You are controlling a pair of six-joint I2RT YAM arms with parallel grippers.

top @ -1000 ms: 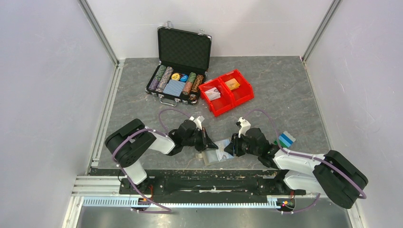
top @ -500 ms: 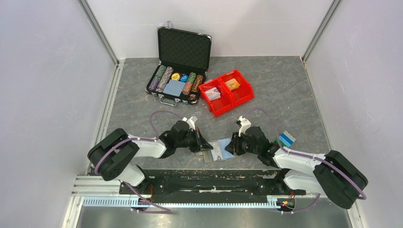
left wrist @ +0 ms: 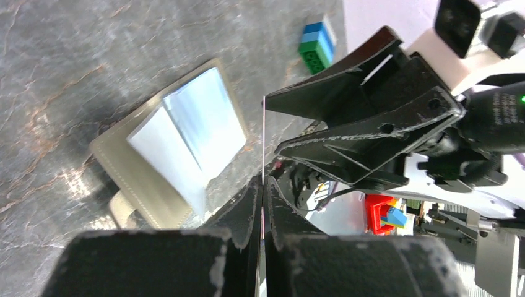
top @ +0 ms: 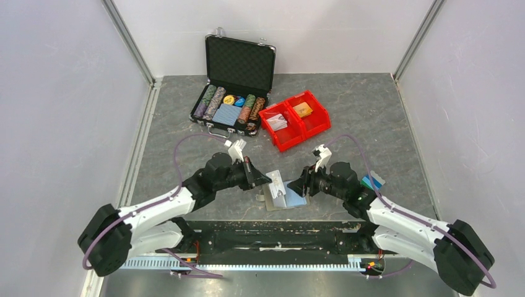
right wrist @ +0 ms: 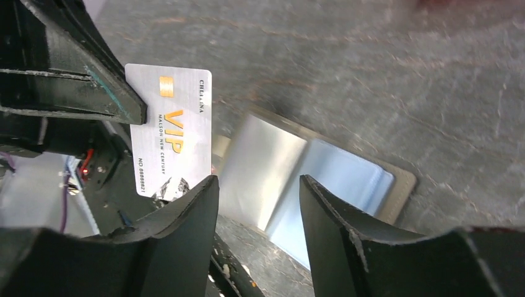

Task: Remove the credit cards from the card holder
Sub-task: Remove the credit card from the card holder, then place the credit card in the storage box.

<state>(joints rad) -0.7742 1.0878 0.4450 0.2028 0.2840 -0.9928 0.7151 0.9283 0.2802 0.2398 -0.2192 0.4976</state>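
Card holder lies open on counter between both arms, pale blue sleeves facing up. Left end effector pinches silver VIP card tight by one end, card on edge, clear of holder, just above it. Right end effector spread wide, empty, poised over holder. Blue and green toy bricks lie near right arm. Likely step: card out, ready to carry aside. Next move calls for passing it to right end effector, then checking sleeves for more.

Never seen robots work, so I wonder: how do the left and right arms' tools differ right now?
The left tool is shut on a silver plastic VIP card, held aloft; the right tool is open and empty, pointing at the open grey folding card holder. Both are black and two-fingered.
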